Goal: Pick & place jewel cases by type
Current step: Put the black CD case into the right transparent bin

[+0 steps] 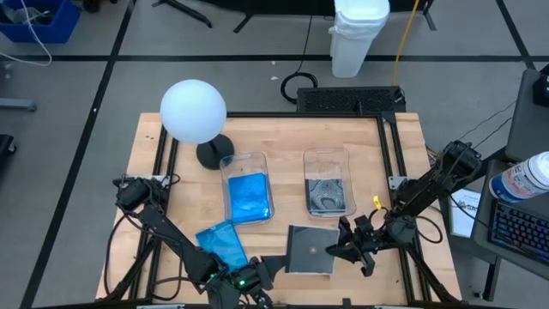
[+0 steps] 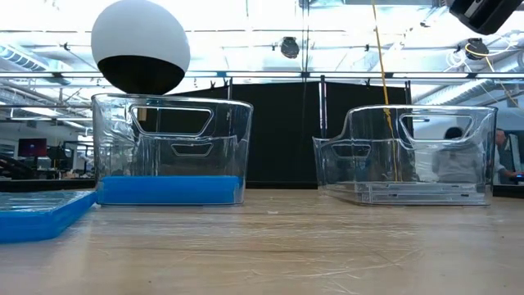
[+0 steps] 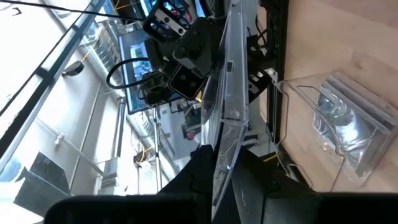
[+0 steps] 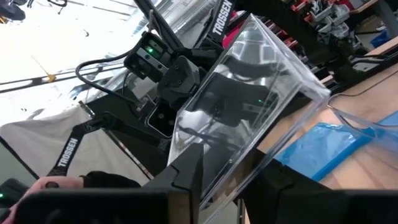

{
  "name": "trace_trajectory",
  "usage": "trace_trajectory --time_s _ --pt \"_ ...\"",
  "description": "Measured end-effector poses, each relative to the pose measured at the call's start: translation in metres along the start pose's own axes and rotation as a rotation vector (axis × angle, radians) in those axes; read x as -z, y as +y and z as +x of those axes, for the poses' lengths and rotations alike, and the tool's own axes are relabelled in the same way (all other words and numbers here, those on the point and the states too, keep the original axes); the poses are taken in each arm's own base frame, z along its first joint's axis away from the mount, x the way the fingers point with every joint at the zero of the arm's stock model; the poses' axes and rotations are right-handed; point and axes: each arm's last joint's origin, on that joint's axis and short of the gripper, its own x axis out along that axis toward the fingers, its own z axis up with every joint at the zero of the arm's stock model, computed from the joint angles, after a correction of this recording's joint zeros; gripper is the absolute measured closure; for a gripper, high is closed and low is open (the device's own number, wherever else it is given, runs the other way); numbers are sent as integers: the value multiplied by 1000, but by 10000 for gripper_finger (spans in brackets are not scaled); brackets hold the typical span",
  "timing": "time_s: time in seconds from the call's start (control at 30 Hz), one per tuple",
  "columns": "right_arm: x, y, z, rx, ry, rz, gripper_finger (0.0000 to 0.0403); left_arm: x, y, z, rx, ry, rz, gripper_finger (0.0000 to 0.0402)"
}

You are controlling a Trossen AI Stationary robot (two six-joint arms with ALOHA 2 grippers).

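Observation:
A dark grey jewel case (image 1: 311,249) hangs between both grippers over the table's near edge. My left gripper (image 1: 279,264) is shut on its near-left part and my right gripper (image 1: 341,249) on its right edge. The low view shows part of my right arm but not the case. A blue jewel case (image 1: 221,245) lies flat on the table left of them, also seen in the low view (image 2: 37,215). Blue cases (image 1: 248,197) lie in the left clear bin (image 1: 230,163). Dark cases (image 1: 328,196) lie in the right clear bin (image 1: 328,156). My left gripper (image 3: 222,163) pinches the case's edge (image 3: 219,149) between its two fingers, coming from the table's left and near side. The case runs edge-on away from the fingers, off the table. My right gripper (image 4: 224,168) pinches the case's opposite edge (image 4: 214,163) between its two fingers, coming level from the table's right. The case (image 4: 249,81) stands tilted above the wood, clear of it.
A white globe lamp (image 1: 194,112) on a dark foot stands at the far left, behind the left bin. Bare wood lies between the two bins (image 1: 287,184) and along the table's right side. A black frame borders the tabletop.

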Motion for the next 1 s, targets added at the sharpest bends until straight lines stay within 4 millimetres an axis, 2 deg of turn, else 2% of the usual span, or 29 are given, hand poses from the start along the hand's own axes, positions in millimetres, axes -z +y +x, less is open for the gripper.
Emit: trace_trajectory --time_s 0.13,0.4,0.57,0.67,0.87,1.0 --pt "0 0 0 0 1 -28 326 0 -2 0 9 0 7 347" --pt "0 0 0 -7 4 -67 329 1 -1 1 4 27 -27 245" --pt "0 1 0 -10 -2 -78 331 3 -1 4 7 46 -37 205" --pt "-1 1 0 -11 -6 -86 342 4 -1 5 7 51 -47 191" --pt "-1 1 0 -9 -9 -117 390 4 -1 5 7 62 -70 182" --pt "-2 0 0 10 -23 -120 383 5 -1 5 7 82 -97 186"
